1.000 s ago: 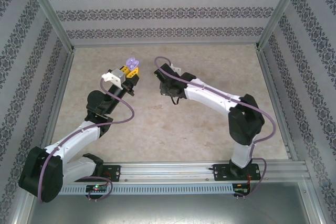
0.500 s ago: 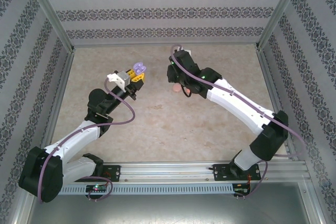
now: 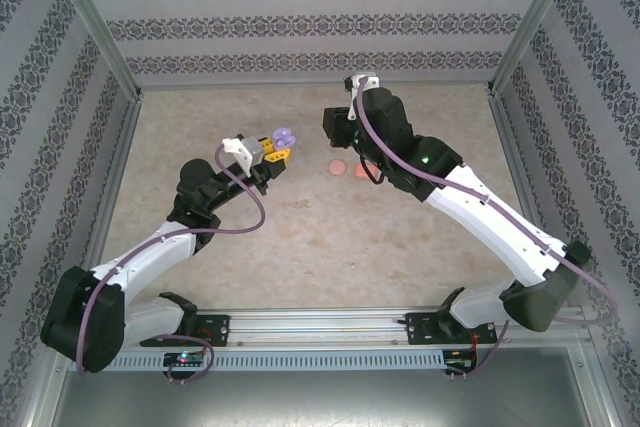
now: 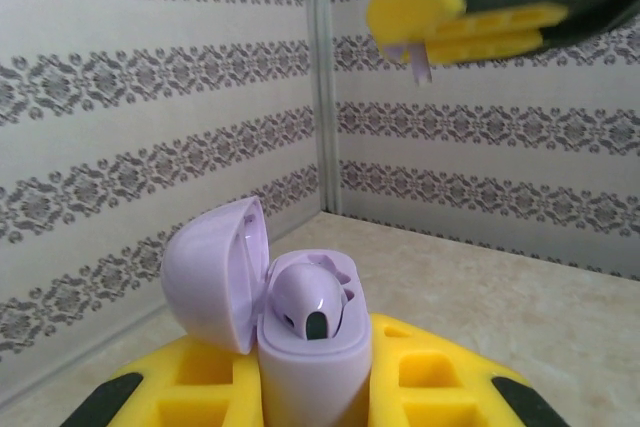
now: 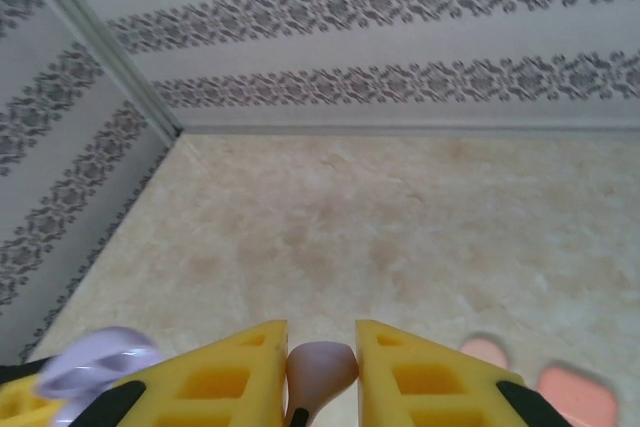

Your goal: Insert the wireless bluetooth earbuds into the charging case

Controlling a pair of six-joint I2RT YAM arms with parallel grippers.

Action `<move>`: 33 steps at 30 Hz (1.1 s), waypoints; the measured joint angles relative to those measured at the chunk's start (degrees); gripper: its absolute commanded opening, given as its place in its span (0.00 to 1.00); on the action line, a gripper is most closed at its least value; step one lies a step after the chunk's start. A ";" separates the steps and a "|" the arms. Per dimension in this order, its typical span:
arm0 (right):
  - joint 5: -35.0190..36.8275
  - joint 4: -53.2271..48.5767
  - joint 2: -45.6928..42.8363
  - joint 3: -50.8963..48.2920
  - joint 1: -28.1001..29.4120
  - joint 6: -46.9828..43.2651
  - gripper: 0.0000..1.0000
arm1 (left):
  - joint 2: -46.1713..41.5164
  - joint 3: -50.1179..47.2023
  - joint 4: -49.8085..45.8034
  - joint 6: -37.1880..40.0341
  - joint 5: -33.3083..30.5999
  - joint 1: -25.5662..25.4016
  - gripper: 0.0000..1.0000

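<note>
Grey walls with dark floral bands [image 3: 320, 17] enclose a beige marbled tabletop [image 3: 300, 237]; above it the left gripper [image 4: 315, 392] is clamped narrow round the base of a lilac plastic charging case [image 4: 305, 357], its lid hinged back to the gripper's left; one glossy purple earbud [image 4: 310, 302] already sits in a socket; the right gripper [image 5: 322, 347], near the case, pinches a pale lilac-pink earbud [image 5: 320, 367] between yellow fingertips [image 5: 225, 372], stem hanging clear. The step in hand looks like bringing the second bud across; next, the stem must line up over the free socket beside the seated bud and descend straight before the jaws part.
</note>
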 measured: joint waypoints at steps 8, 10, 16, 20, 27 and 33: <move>-4.00 4.87 -2.75 -4.09 3.06 -7.34 0.24 | 1.70 3.06 -1.62 0.24 4.37 -0.79 0.00; -5.05 5.79 -3.26 -5.31 3.43 -8.94 0.24 | 1.92 3.89 -2.34 0.26 5.57 -1.07 0.00; -6.64 8.09 -4.57 -8.26 3.78 -11.21 0.24 | 2.27 5.44 -3.58 0.68 8.15 -1.66 0.00; -6.91 8.81 -4.59 -8.46 3.78 -11.32 0.24 | 2.29 5.70 -4.22 1.20 9.07 -1.97 0.00; -7.02 9.57 -4.59 -8.55 4.04 -11.17 0.24 | 2.47 6.21 -5.27 1.79 9.22 -2.32 0.00; -7.63 9.97 -4.59 -9.42 4.55 -10.93 0.23 | 2.47 6.67 -5.46 1.99 9.22 -2.32 0.00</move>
